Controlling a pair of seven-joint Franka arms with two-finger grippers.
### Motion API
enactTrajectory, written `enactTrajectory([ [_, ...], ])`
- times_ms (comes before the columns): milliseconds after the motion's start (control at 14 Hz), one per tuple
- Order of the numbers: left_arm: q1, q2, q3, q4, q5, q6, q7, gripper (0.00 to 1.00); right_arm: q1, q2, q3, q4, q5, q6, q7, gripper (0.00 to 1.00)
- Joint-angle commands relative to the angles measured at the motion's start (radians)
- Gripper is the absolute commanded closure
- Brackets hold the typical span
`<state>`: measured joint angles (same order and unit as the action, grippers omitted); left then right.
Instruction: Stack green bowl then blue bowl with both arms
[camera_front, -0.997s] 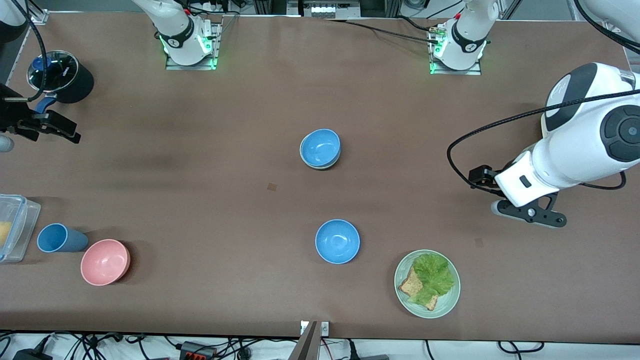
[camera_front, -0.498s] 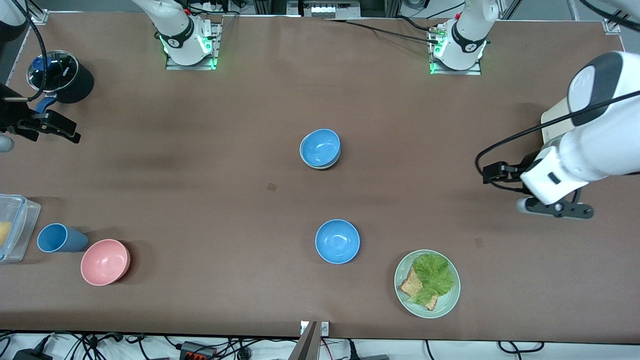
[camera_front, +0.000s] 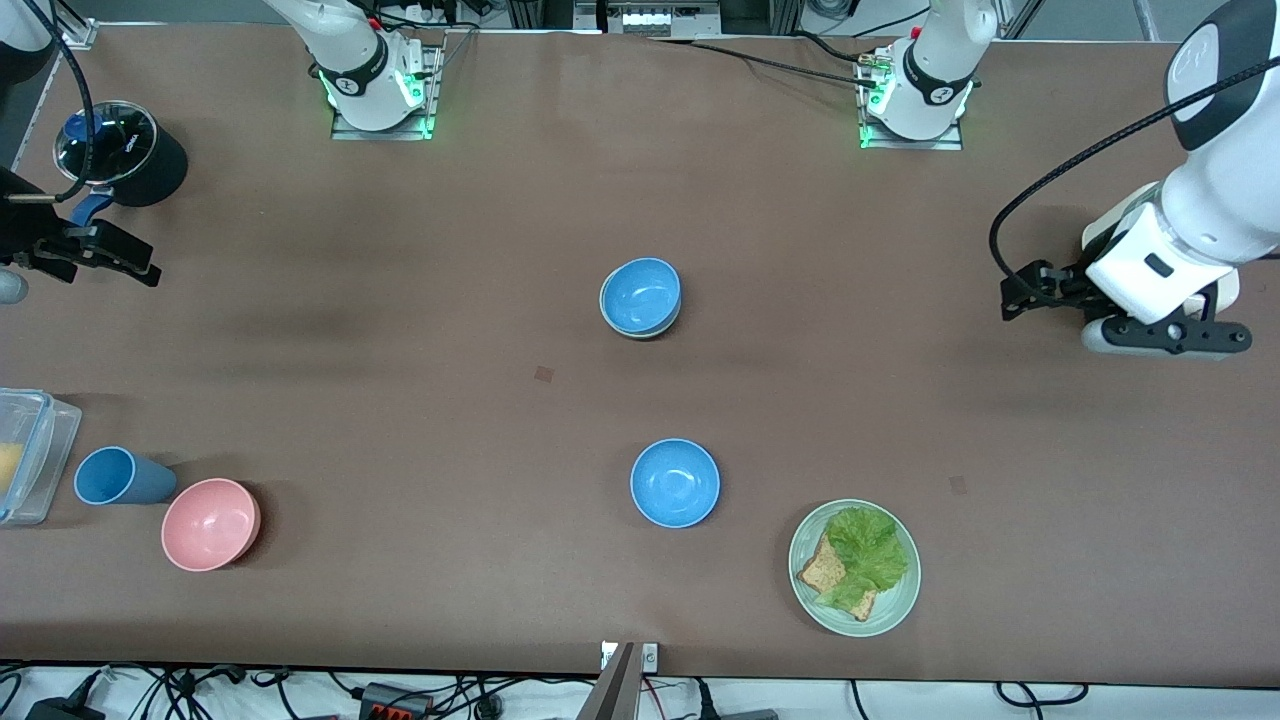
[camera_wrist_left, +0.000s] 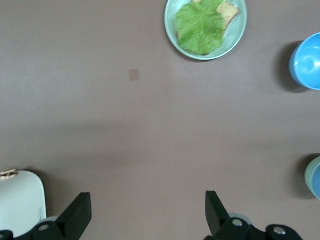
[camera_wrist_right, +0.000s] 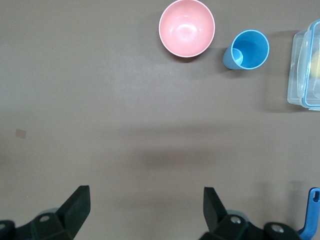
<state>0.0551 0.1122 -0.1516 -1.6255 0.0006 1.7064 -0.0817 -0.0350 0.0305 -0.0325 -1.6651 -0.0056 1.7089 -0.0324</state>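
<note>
At the left arm's end of the table: left gripper (camera_front: 1165, 338) (camera_wrist_left: 147, 210), up over bare tabletop (camera_front: 400, 300), fingers spread wide, nothing between them. Toward the middle of the table from it, well apart: green bowl (camera_front: 648, 333), sitting upright on the tabletop with the blue bowl (camera_front: 640, 293) nested inside it, only a thin pale rim showing around the blue. Seen at the edge of the left wrist view as a sliver of that same pair, green bowl (camera_wrist_left: 308, 176) outermost.

Nearer to the front camera than the stack: second blue bowl (camera_front: 675, 483) (camera_wrist_left: 307, 62), alone and upright. Beside that, toward the left arm's end and nearer the camera: pale green plate (camera_front: 805, 590) (camera_wrist_left: 172, 30) carrying lettuce and toast.

At the right arm's end: right gripper (camera_front: 95, 255) (camera_wrist_right: 146, 207), likewise wide open and empty, over bare table close to a black pot (camera_front: 150, 165). Well apart from that gripper, near the camera edge: pink bowl (camera_front: 210, 524) (camera_wrist_right: 186, 27), blue cup (camera_front: 115, 476) (camera_wrist_right: 247, 50) just beside it, then a clear lidded box (camera_front: 25, 455) (camera_wrist_right: 305, 70).
</note>
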Motion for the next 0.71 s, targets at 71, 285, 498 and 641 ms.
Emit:
enactTrajectory([
  [71, -0.04, -0.054, 0.08, -0.056, 0.013, 0.021, 0.022, 0.0, -0.003, -0.02, 0.0, -0.009, -0.01, 0.0, -0.015, 0.0],
  [285, -0.04, -0.057, 0.081, -0.051, 0.016, -0.048, 0.03, 0.0, -0.003, -0.02, 0.0, -0.009, -0.01, 0.001, -0.015, 0.0],
  [498, -0.032, -0.02, 0.078, 0.007, 0.013, -0.053, 0.028, 0.0, -0.005, -0.02, 0.0, -0.009, -0.01, 0.001, -0.015, 0.0],
  [641, -0.032, -0.008, 0.076, 0.027, 0.004, -0.053, 0.022, 0.0, -0.005, -0.02, 0.0, -0.009, -0.01, 0.001, -0.015, 0.0],
])
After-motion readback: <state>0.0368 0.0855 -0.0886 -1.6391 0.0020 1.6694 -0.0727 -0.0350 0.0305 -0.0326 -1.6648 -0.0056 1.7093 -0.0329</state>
